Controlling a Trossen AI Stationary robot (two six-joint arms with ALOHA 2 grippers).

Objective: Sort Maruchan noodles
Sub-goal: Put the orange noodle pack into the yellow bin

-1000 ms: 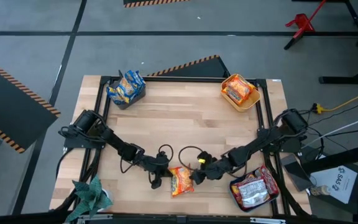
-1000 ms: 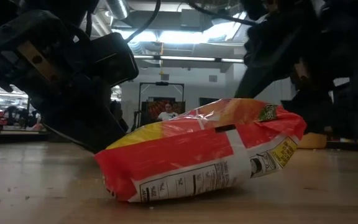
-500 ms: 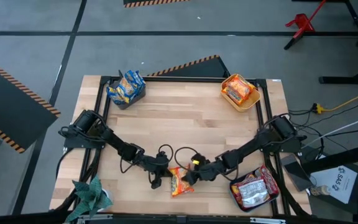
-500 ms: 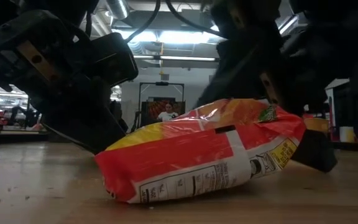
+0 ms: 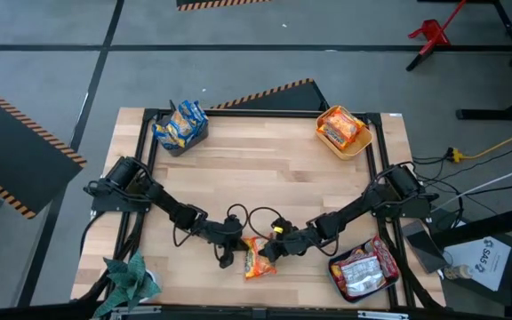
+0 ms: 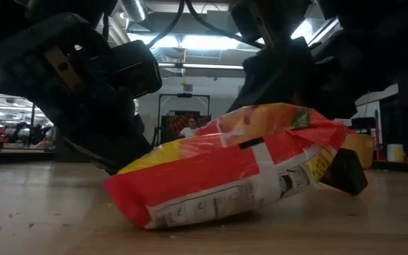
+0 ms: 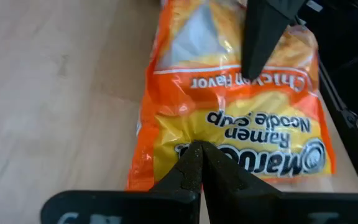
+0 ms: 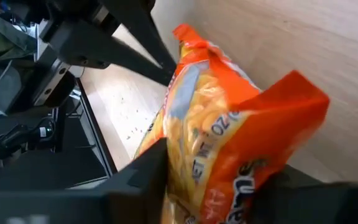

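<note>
An orange-and-yellow Maruchan noodle packet (image 5: 258, 260) lies near the table's front edge, its left part on the wood and its right end tipped up (image 6: 310, 131). My left gripper (image 5: 227, 255) stands shut at the packet's left side. My right gripper (image 5: 270, 252) is closing on the packet's right end; it reaches in from the right. More packets lie in three bins. My left gripper's shut fingertips (image 7: 197, 152) rest on the yellow part of the packet's face (image 7: 229, 134), close to its left edge. They come slanting down from the table's left. My right gripper has the packet's right end (image 8: 253, 143) between its two fingers, one finger on top (image 6: 282, 74) and one beneath (image 6: 346, 173). It comes slanting down from the table's right. That end is raised off the wood while the left part stays on the table.
A grey bin (image 5: 180, 127) with blue-and-yellow packets stands at the far left. A yellow bin (image 5: 342, 131) with orange packets stands at the far right. A bin (image 5: 363, 271) with silver-and-red packets is at the near right, and a teal thing (image 5: 132, 280) at the near left corner.
My right gripper has come down and toward the table's left onto the packet. Its fingers are closing around the packet's right end. That end has lifted a little and the packet has crumpled, while its left part stays on the table.
</note>
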